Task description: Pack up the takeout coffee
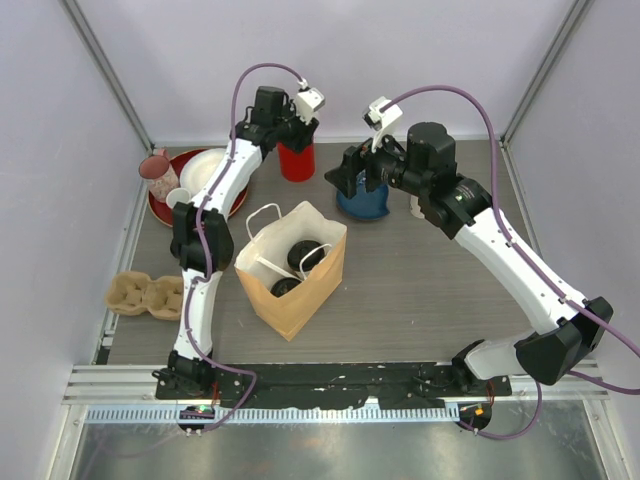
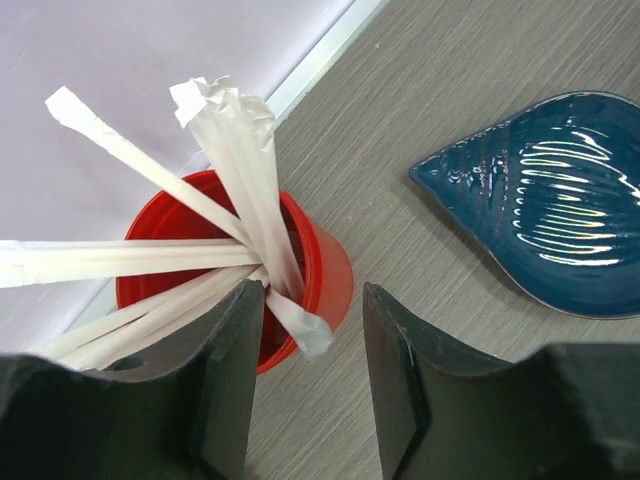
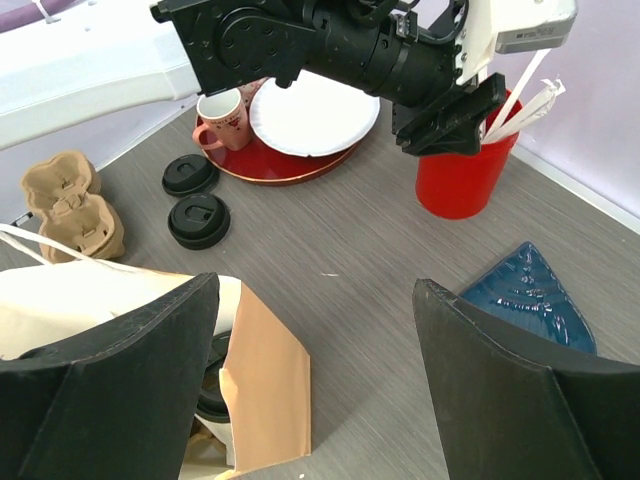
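— Where are your arms?

— My left arm (image 1: 222, 185) reaches up the left-centre of the top view to the red straw holder (image 2: 325, 270). My left claw (image 2: 312, 300) hangs at the holder's rim, fingers partly apart and gripping nothing. The end of one wrapped straw (image 2: 305, 335) lies loose in the gap. My right arm (image 1: 510, 250) bends in from the lower right. My right claw (image 3: 315, 300) gapes wide and empty beside the blue shell dish (image 1: 362, 203).

— And the coffee?

— Both takeout coffee cups (image 1: 309, 256) sit inside the brown paper bag (image 1: 300, 300) at mid-frame, black lids up.

— The surroundings?

— A grey wood-grain table (image 1: 420, 300), pale lilac walls (image 1: 400, 50) and metal posts (image 1: 110, 70) in the back corners.
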Robot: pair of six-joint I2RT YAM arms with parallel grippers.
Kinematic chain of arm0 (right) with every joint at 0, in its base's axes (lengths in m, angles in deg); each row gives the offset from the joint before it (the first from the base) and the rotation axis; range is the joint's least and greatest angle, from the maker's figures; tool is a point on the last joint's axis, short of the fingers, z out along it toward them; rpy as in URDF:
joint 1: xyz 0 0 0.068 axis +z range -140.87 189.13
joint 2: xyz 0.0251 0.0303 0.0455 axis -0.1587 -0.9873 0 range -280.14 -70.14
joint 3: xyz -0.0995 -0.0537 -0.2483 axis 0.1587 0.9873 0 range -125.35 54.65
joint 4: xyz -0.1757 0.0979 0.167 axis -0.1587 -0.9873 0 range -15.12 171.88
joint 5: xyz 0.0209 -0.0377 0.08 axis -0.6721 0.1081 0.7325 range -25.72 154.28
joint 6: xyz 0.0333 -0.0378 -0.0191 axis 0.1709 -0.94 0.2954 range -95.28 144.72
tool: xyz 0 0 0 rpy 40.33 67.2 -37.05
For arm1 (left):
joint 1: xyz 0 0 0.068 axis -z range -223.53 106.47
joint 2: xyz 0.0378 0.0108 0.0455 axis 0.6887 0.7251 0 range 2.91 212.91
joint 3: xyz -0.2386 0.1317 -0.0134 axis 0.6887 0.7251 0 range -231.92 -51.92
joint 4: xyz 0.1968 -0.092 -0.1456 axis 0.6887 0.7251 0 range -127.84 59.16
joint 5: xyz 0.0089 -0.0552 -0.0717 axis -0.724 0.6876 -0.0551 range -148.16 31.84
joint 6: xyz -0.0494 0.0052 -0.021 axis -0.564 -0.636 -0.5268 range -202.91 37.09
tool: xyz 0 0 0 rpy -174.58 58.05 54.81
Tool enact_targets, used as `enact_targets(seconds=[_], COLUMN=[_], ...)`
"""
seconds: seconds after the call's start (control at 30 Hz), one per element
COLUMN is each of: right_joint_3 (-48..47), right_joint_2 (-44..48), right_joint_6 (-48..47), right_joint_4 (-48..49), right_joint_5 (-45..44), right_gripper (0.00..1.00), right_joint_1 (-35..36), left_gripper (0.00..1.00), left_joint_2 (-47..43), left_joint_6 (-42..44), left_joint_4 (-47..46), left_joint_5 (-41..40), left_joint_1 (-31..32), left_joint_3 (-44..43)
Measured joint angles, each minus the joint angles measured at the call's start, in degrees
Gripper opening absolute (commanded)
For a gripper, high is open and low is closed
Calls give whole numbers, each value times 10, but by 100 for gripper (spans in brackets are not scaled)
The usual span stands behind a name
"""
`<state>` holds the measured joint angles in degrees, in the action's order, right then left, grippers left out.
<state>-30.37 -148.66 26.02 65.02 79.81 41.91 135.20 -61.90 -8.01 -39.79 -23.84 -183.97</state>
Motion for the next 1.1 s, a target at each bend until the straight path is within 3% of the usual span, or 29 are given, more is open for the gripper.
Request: enact_targets(seconds=[0.03,0.17,0.27,0.83,1.1], right_joint_3=[-1,-3,-3,-1,21], right_joint_2=[0,0,0,12,44], right_joint_6=[-1,-2,-4,-4,1], right_joint_4=[-2,-7,-10,-12,-5], right_joint_5=[3,10,14,26,30], right_gripper=[84,83,83,83,83], right_joint_1=[0,0,0,0,0], left_gripper=[41,11,0,0,0], left_joint_2=[0,1,1,-49,-98], left_joint_6=[1,2,0,-32,-73], left_joint_4=[1,0,0,40,101], left_joint_5=[-2,-9,-15,-68,-71], left_joint_1=[-2,-3,-3,-3,-3], left_joint_3=[0,0,0,-12,-85])
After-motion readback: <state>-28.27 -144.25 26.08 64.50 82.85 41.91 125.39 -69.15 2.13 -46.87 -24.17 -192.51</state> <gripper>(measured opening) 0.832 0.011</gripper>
